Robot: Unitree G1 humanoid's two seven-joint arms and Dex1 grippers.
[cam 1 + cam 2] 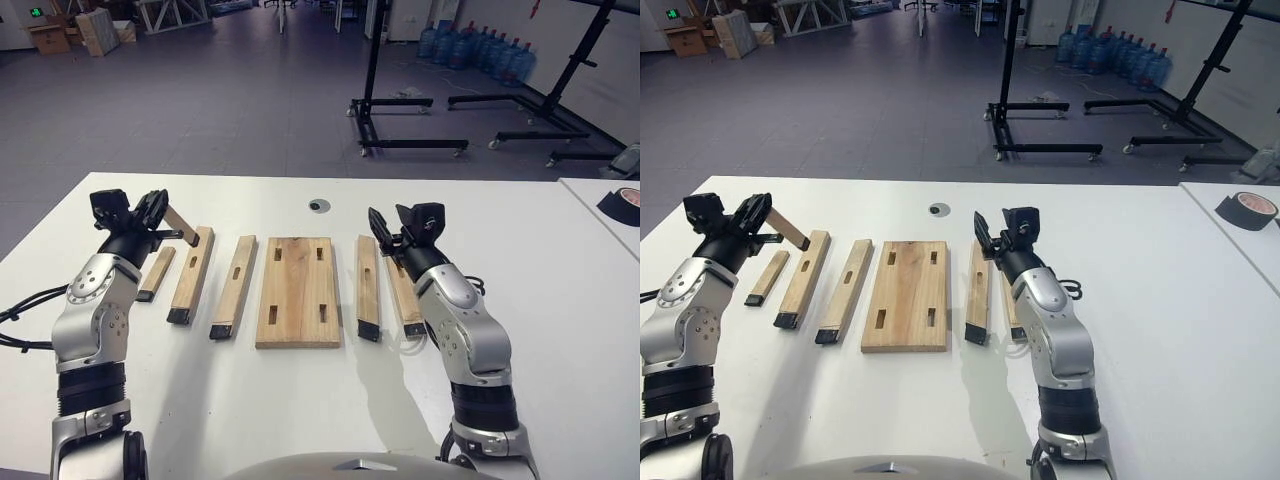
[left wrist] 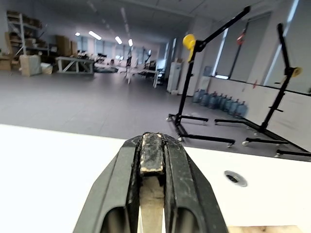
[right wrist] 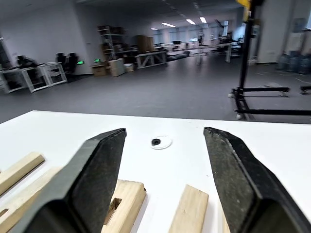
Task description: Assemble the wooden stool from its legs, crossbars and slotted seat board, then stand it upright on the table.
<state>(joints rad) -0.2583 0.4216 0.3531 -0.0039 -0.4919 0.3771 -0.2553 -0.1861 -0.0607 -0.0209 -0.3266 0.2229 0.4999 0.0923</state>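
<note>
The slotted seat board [image 1: 298,290] lies flat in the middle of the white table [image 1: 300,400]. Two legs [image 1: 192,272] [image 1: 234,285] lie to its left, and two more [image 1: 367,285] [image 1: 405,295] to its right. A short crossbar [image 1: 157,272] rests at the far left. Above it, my left gripper [image 1: 158,215] is shut on another short crossbar [image 1: 182,226], held off the table at a tilt; the left wrist view shows its dark end [image 2: 151,155] clamped between the jaws. My right gripper [image 1: 392,232] hovers open over the far ends of the right legs, fingers [image 3: 97,170] wide apart.
A round cable hole [image 1: 319,205] sits in the table beyond the board. A black tape roll [image 1: 622,200] lies on the neighbouring table at right. Black wheeled stands [image 1: 410,120] are on the floor behind. Bare tabletop stretches in front of the parts.
</note>
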